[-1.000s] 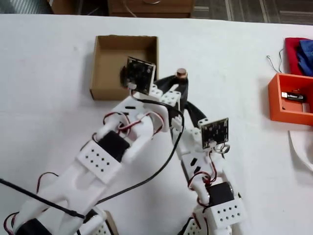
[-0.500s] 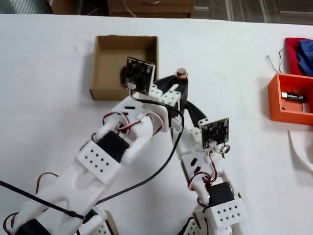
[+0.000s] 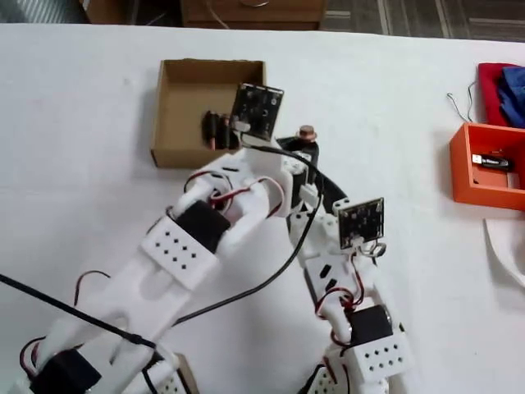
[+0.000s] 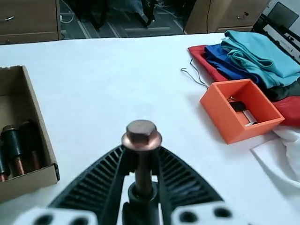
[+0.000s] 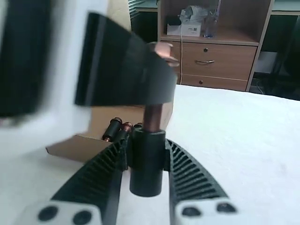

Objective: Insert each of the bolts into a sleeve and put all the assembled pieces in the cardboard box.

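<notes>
Cardboard box (image 3: 170, 113) is seen left of the arms, open side up. Assembled pieces (image 3: 216, 130), black sleeves on copper bolts, are laid inside near one corner. To its right, a bolt (image 4: 142, 134) with a copper flanged hex head is held upright above the table. Its shank is clamped by the left gripper (image 4: 140, 155), whose jaws are closed onto it. Below, a black sleeve (image 5: 146, 164) is pinched in the nearly closed right gripper (image 5: 146, 149). The shank is seated in the sleeve, probably only partway. An orange tray (image 3: 484, 172) is placed far right.

bolt (image 4: 142, 136) in sleeve (image 5: 146, 161), assemblies (image 3: 215, 129) in cardboard box (image 3: 176, 154)
</notes>
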Robot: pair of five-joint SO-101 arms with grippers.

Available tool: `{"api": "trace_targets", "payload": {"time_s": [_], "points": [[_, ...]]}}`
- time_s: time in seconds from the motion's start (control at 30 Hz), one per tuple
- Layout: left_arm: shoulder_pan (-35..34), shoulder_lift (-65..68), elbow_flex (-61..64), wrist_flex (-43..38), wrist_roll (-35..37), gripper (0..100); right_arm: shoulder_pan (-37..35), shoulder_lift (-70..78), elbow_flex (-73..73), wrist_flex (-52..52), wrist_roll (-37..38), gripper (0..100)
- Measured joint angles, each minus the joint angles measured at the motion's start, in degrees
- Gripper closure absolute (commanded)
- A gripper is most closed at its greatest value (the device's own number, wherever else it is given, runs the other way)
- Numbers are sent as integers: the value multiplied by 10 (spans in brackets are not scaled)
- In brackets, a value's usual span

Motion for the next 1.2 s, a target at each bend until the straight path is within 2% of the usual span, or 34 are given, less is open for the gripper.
{"api": "trace_targets", "payload": {"time_s": [0.07,0.2,0.5,0.77,0.93,1.07,1.2], "points": [[0,0,-2,25,0,755,0,0,0,0,0,978],[3,0,-2,64,0,783,0,0,0,0,0,978],[2,-46,-2,75,0,793,0,0,0,0,0,978],[-41,-119,-3,160,-2,793,-2,0,1,0,1,978],[-47,-122,-5,167,-3,797,-2,0,1,0,1,978],[-98,-122,-32,171,-3,797,-2,1,1,0,1,978],[-215,-122,-61,194,-4,797,-2,1,-4,8,1,978]]}}
